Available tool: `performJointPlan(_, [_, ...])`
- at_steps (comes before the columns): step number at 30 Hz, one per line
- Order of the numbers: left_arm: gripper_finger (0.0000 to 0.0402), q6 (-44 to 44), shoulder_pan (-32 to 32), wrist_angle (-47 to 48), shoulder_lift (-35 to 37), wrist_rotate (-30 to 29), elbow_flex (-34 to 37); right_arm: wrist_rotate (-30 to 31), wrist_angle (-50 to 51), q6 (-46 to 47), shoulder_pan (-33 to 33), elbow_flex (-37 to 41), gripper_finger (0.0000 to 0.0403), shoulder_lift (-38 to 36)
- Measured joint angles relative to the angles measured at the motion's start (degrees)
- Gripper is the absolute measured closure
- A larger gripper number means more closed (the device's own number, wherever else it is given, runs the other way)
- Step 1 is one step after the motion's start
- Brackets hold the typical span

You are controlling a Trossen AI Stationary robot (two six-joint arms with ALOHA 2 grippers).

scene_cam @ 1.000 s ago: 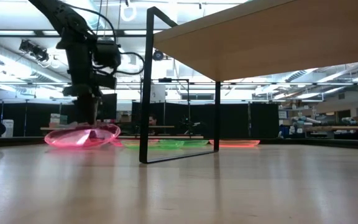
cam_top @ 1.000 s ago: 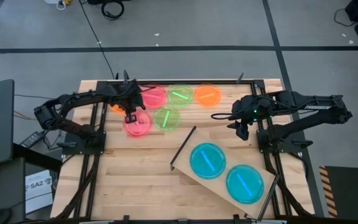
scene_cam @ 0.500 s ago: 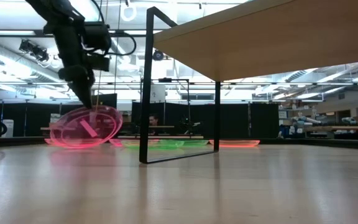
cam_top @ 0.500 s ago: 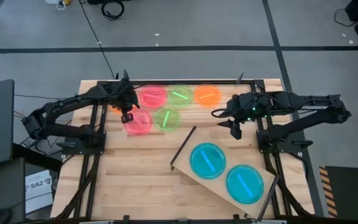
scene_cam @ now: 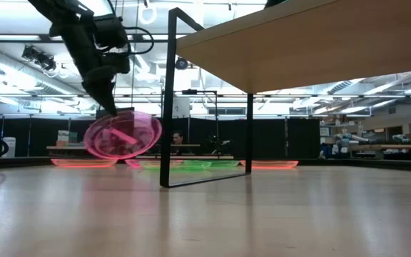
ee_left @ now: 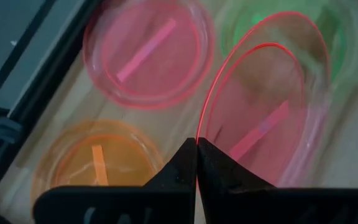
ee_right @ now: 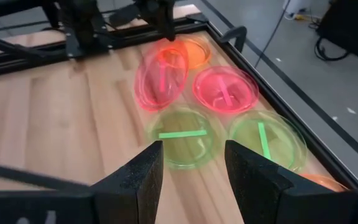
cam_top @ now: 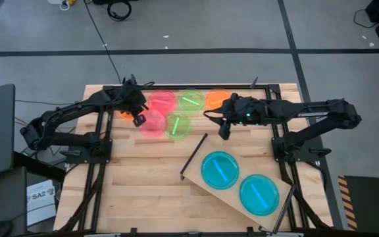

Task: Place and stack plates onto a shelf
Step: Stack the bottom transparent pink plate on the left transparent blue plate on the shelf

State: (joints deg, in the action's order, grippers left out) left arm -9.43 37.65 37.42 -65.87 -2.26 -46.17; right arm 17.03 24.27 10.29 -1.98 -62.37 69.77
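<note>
left pincer is clenched on the rim of a pink plate, gripping the edge so the disc hangs clear of the desk for carrying; in the low view the plate is tilted steeply, nearly on edge, its face toward the camera and its streak slanting. it sits off the desk at the far left, beside a green plate and near a second pink plate, another green one and an orange plate; a further orange one lies under the left arm. right pincer hovers over the desk just right of the green plates, fingers spread and holding nothing, probably lining up its own pick. the shelf stands well apart at the near right, already carrying two blue plates side by side, its long axis running diagonally.
</note>
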Motion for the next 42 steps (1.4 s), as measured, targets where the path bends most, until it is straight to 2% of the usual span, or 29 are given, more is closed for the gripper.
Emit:
performJointPlan(8, [0.0391, 8.1, 0.0, -9.6, 0.0, 0.0, 0.0, -0.7, -3.6, 1.5, -4.5, 0.0, 0.0224, 6.3])
performJointPlan(15, [0.0398, 13.6, -2.7, -17.8, 0.0, 0.0, 0.0, -4.9, -7.5, 9.2, -9.1, 0.0, 0.0224, 9.9])
performJointPlan(20, [0.0399, 15.3, -5.7, -22.5, 0.0, 0.0, 0.0, -7.9, -12.1, 11.0, -11.1, 0.0, 0.0224, 12.0])
performJointPlan(29, [0.04, 16.8, -9.5, -25.8, -0.1, -2.2, 0.0, -10.9, -20.3, 11.1, -12.0, 0.0, 0.0224, 13.6])
performJointPlan(42, [0.0401, 19.3, -12.9, -29.6, -0.1, -2.4, 0.0, -10.8, -20.8, 11.2, -12.0, 0.0, 0.0231, 15.3])
